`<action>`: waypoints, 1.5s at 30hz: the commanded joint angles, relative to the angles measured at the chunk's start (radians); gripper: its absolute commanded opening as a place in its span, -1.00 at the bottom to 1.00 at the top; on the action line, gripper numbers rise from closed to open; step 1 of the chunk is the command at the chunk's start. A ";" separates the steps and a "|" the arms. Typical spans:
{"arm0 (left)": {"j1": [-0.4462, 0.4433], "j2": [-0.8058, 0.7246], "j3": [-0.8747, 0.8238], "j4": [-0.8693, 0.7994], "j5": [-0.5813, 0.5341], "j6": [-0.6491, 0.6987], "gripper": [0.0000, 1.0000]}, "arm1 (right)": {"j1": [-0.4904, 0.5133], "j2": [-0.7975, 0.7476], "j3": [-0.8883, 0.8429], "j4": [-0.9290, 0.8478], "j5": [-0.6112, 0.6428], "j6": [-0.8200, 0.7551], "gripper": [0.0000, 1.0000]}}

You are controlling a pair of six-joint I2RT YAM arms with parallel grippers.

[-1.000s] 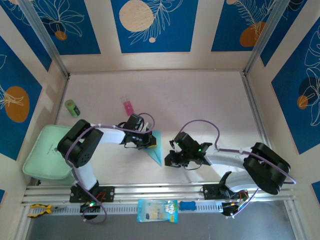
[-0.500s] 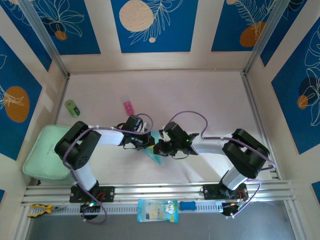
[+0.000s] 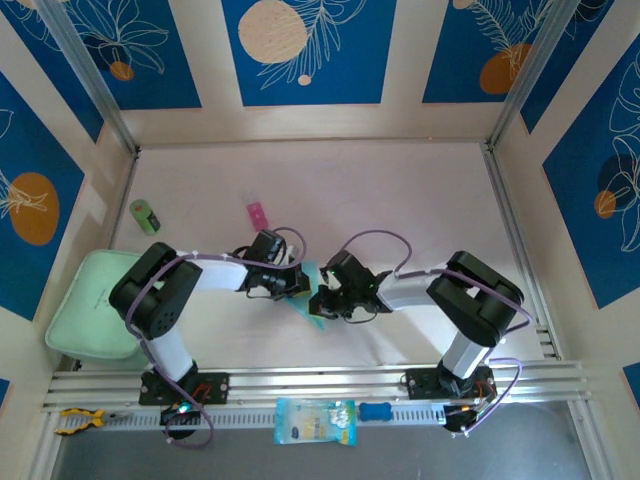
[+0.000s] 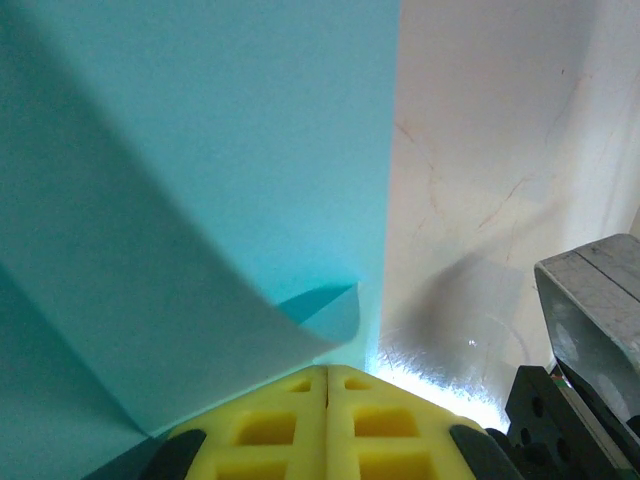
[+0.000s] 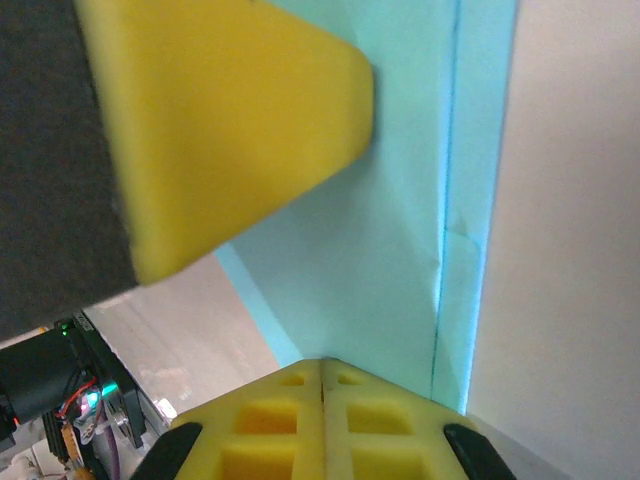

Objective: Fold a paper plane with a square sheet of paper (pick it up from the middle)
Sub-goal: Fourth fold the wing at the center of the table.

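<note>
Paper: square sheet of paper (image 3: 314, 318), folded narrow, centre of surface (image 3: 400, 200); long axis far-to-near, tip pointing near, slightly right.
Left claw (image 4: 327, 375): closed, tips against paper.
Right claw (image 5: 321, 365): closed, tips against paper.

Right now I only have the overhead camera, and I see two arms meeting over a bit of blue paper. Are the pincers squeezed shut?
Observer: Yes. The left wrist camera shows the left gripper with its yellow fingers shut together, tips at the edge of the square sheet of paper.
Operator: Is the paper lying flat?
Observer: No. In that view a flap curls up off the sheet beside the tips.
Operator: And the other arm?
Observer: The right gripper is shut too, and its camera shows a straight crease running near one edge of the sheet.
</note>
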 commanded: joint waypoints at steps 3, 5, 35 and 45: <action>0.011 0.019 -0.018 -0.091 -0.073 0.009 -0.91 | 0.023 -0.034 -0.075 -0.069 -0.008 0.027 -0.91; 0.014 0.019 -0.018 -0.092 -0.075 0.009 -0.91 | 0.023 -0.049 -0.090 -0.069 -0.007 0.030 -0.91; 0.018 0.040 -0.006 -0.087 -0.052 0.017 -0.91 | 0.034 -0.089 -0.070 -0.104 0.003 -0.027 -0.89; 0.017 0.043 -0.007 -0.089 -0.056 0.018 -0.92 | 0.003 -0.118 -0.239 0.092 -0.051 0.060 -0.87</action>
